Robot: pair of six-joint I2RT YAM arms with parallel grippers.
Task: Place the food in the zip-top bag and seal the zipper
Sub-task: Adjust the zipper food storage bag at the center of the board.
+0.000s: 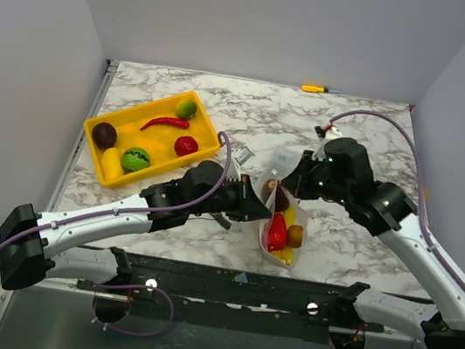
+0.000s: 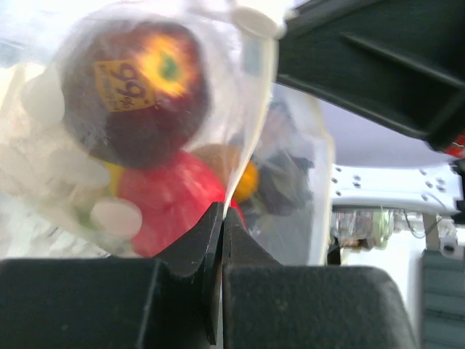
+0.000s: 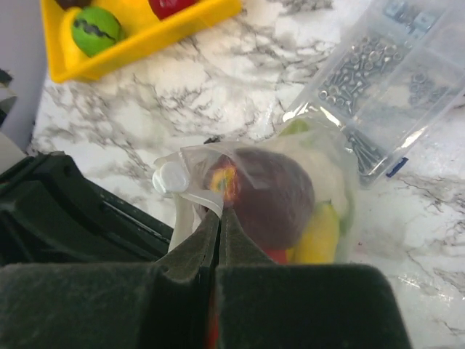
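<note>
The clear zip-top bag [image 1: 280,226] stands at the table's middle front. It holds a dark purple fruit [image 2: 131,94], a red piece [image 2: 171,200], a yellow piece [image 3: 320,233] and white cauliflower [image 2: 51,167]. My left gripper [image 1: 258,207] is shut on the bag's edge, seen in the left wrist view [image 2: 221,211]. My right gripper [image 1: 288,183] is shut on the zipper rim [image 3: 207,200], next to a white slider [image 3: 171,177]. More food lies in the yellow tray: a red chili [image 1: 165,122], a green ball [image 1: 136,159] and a red piece [image 1: 187,145].
The yellow tray [image 1: 200,107] sits at the back left. A clear box of screws [image 3: 392,80] lies just behind the bag. A yellow-handled tool [image 1: 314,88] lies at the far edge. The two arms meet closely at the bag.
</note>
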